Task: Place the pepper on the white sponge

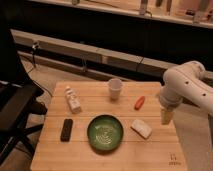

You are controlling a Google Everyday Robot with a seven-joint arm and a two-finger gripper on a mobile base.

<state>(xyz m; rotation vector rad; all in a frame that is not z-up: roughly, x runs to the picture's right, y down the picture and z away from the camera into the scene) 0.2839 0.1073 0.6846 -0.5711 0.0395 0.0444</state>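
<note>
The small orange-red pepper [139, 102] lies on the wooden table [55, 145] toward the right, behind the white sponge [141, 128]. The sponge is an off-white block lying at an angle, right of the green bowl. My gripper [166, 116] hangs from the white arm [187, 85] at the table's right edge, to the right of both the pepper and the sponge and apart from them. It holds nothing that I can see.
A green bowl [105, 132] sits at the front middle. A white cup [115, 89] stands at the back middle. A white labelled bottle [73, 99] lies at the left, a black block [66, 129] in front of it. A dark chair [15, 107] stands left of the table.
</note>
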